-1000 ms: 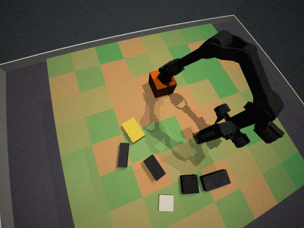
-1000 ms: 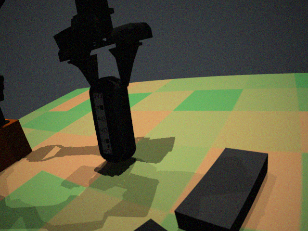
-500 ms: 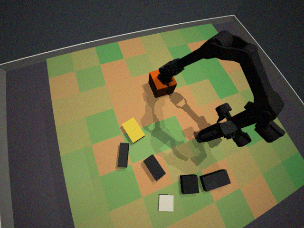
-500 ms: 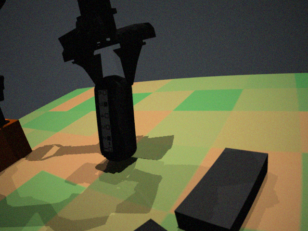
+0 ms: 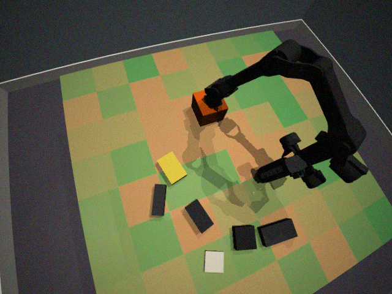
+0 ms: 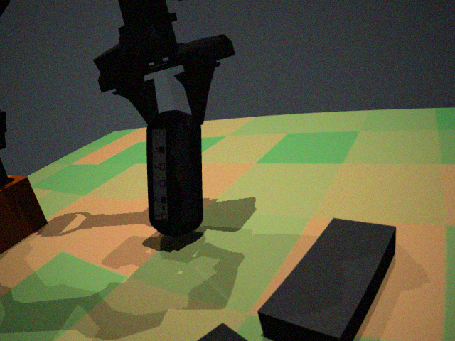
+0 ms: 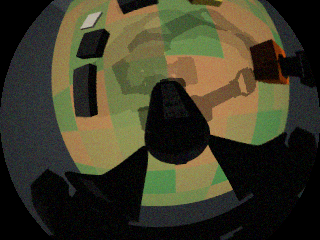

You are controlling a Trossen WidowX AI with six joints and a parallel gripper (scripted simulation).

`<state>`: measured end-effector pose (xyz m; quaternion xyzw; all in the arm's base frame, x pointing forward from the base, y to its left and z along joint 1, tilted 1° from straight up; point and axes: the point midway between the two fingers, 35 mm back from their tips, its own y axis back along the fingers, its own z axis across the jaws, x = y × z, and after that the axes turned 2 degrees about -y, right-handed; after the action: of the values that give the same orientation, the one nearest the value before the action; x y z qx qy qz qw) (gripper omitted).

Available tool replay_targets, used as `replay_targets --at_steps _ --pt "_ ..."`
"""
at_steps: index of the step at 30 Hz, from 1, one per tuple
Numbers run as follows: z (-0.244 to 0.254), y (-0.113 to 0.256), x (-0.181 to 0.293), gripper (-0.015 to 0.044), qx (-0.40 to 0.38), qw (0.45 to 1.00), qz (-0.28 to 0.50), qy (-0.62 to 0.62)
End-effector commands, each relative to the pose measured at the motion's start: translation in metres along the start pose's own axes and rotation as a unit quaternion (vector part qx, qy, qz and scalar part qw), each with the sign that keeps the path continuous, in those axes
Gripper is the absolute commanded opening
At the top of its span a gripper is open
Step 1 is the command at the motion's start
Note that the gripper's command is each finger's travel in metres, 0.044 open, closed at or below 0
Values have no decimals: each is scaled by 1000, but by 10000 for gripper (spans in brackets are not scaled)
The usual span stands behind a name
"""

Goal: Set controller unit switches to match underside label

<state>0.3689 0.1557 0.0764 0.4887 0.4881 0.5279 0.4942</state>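
Observation:
My gripper (image 6: 175, 120) (image 7: 178, 144) is shut on the dark grey controller unit (image 6: 186, 165) (image 7: 175, 142) (image 5: 269, 172), one finger on each side near its upper end. The unit hangs upright on end, its lower rounded end low over the bench; I cannot tell if it touches. The underside label (image 6: 160, 174) faces the exterior view as a vertical strip. From top to bottom its squares look empty, filled, empty, empty, filled, empty. The digits 5, 4 and 2 are faintly readable beside the second, third and fifth squares. The switches are hidden.
An orange box (image 5: 206, 109) (image 7: 267, 60) carries a black part of the arm. A yellow block (image 5: 171, 167) and dark blocks (image 5: 158, 199) (image 5: 199, 215) (image 5: 245, 237) lie nearby. Another dark block (image 5: 278, 232) (image 6: 327, 278) is nearest the unit. A white tile (image 5: 214, 261) (image 7: 91, 20) lies beyond.

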Motion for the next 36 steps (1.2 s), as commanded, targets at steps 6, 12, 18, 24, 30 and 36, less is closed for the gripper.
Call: replay_targets --at_steps 6,12,18,24,30,36 --pt "-1 -8 7 338 6 1000 1 -3" --pt "-1 -10 11 338 6 1000 1 -3" --pt "-2 -12 15 338 6 1000 2 -3" --pt "-2 -14 20 338 6 1000 2 -3" --pt "-2 -16 24 338 6 1000 2 -3" --pt "-2 -19 28 338 6 1000 2 -3"
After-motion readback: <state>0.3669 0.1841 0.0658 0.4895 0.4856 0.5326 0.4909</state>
